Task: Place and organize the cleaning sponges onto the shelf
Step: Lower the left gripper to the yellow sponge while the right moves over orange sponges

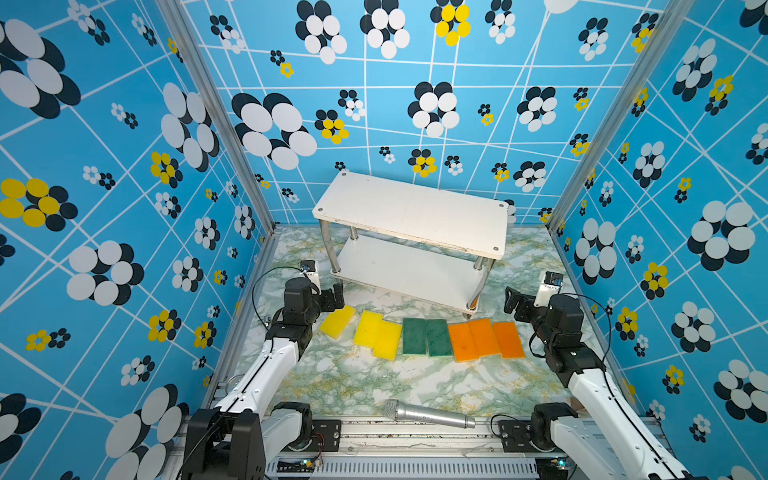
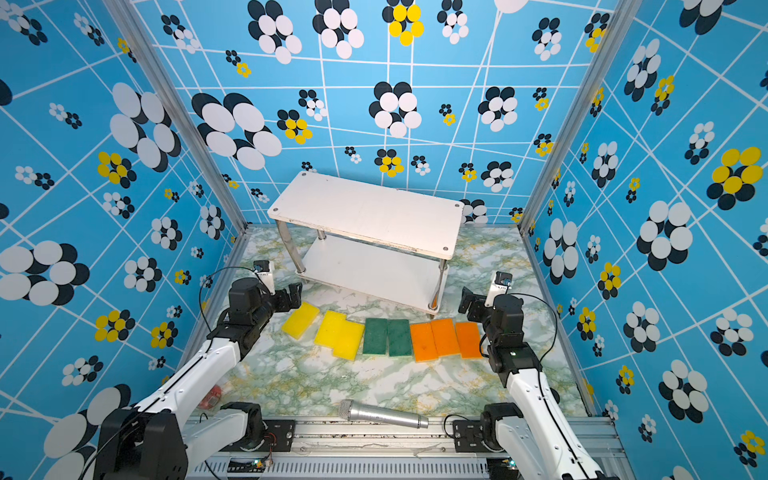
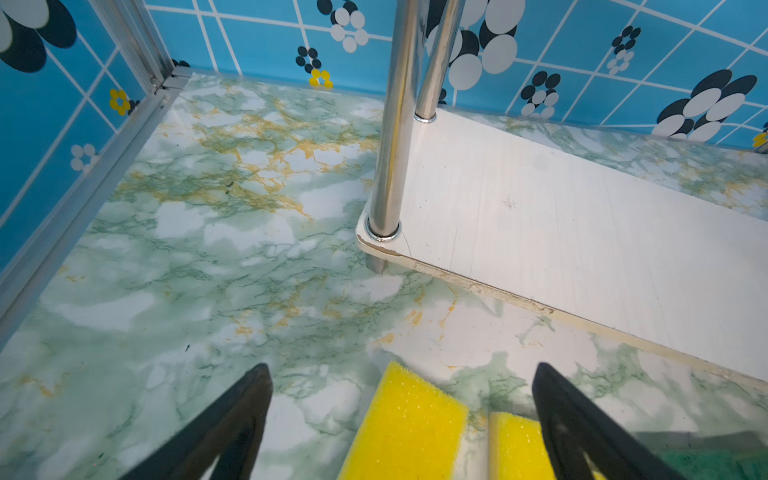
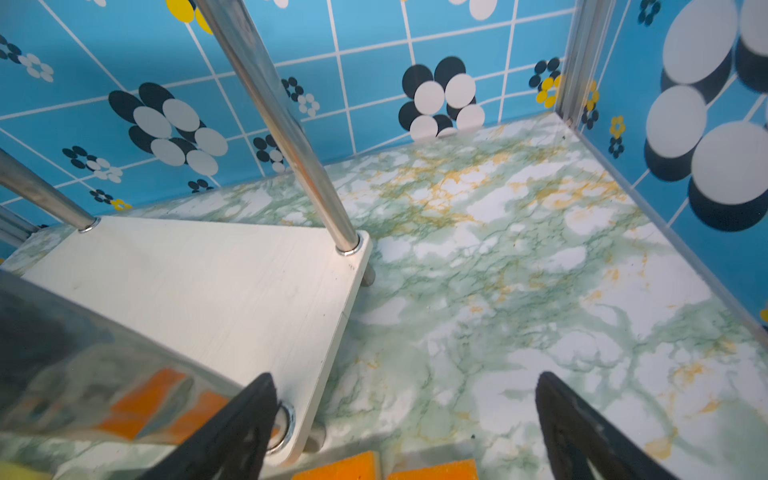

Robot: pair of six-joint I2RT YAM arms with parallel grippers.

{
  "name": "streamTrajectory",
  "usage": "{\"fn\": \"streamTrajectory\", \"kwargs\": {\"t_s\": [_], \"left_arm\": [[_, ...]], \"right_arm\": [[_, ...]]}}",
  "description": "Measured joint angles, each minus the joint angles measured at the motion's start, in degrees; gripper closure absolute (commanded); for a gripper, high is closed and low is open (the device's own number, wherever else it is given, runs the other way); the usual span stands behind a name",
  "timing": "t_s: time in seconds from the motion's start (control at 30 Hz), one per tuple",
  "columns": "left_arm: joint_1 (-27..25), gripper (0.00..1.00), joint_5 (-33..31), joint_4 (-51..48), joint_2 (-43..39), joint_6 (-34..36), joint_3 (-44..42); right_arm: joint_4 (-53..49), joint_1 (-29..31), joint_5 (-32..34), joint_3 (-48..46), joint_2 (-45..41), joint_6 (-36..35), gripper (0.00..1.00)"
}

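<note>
**Eight sponges on the table before the shelf; both grippers wide**

Both top views: the shelf (image 1: 411,210) stands centre frame, slightly skewed, on the marble-patterned table (image 1: 374,386). Just below it in frame the cleaning sponges lie flat on the table in one row.

Left to right:
- lone yellow sponge (image 1: 337,321), tilted and set a little apart
- yellow pair (image 1: 376,333), touching and staggered
- green pair (image 1: 426,336), side by side and touching
- orange sponges (image 1: 484,337), three, close together

Left gripper (image 1: 336,297): left of centre, by the shelf's lower left corner, over the far end of the lone yellow sponge. Jaws wide. In the left wrist view that sponge's end shows at bottom centre between the black fingers (image 3: 245,411). They do not touch it.

Right gripper (image 1: 512,300): right of centre, near the shelf's front right post (image 1: 478,284), up and right of the orange sponges. Jaws wide, clear of the sponges. In the right wrist view the edges of two orange sponges sit at the bottom edge of frame.

Microphone (image 1: 428,413): lies on its side at bottom centre, at the table's front edge.
</note>
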Motion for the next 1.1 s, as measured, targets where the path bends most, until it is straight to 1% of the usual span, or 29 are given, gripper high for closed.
{"fn": "streamTrajectory", "kwargs": {"t_s": [0.1, 0.2, 0.3, 0.4, 0.53, 0.8, 0.93, 1.1], "left_arm": [[-0.02, 0.01, 1.07, -5.86, 0.11, -1.2, 2.4], [-0.07, 0.01, 1.05, -13.42, 1.25, -2.32, 5.9], [-0.07, 0.01, 1.53, -19.52, 3.17, -2.47, 9.29], [-0.07, 0.01, 2.36, -23.37, 4.61, -2.82, 11.02], [-0.07, 0.01, 2.45, -26.86, 5.14, -3.78, 11.23], [-0.09, 0.01, 4.26, -30.14, 4.55, -4.04, 11.15], [-0.39, 0.01, 4.04, -31.19, 3.65, -4.87, 10.78], [-1.11, 0.01, 2.86, -34.21, 4.46, -4.87, 10.88]], "right_arm": [[-2.32, 1.03, -1.11, 0.02, 0.13, 1.46, 0.01], [-4.46, 3.28, -1.27, 0.72, 0.66, 2.56, 0.01], [-7.04, 5.09, -1.36, 3.26, 2.47, 3.1, 0.01], [-8.74, 6.95, -1.33, 5.68, 4.22, 3.43, 0.01], [-9.66, 8.61, -1.11, 6.03, 4.87, 4.0, 0.01], [-9.79, 8.72, 0.31, 4.5, 3.91, 4.17, 0.01], [-9.75, 8.72, 0.63, 4.13, 3.15, 4.17, 0.01], [-9.77, 8.72, 1.22, 4.13, 3.13, 4.13, 0.01]]}}
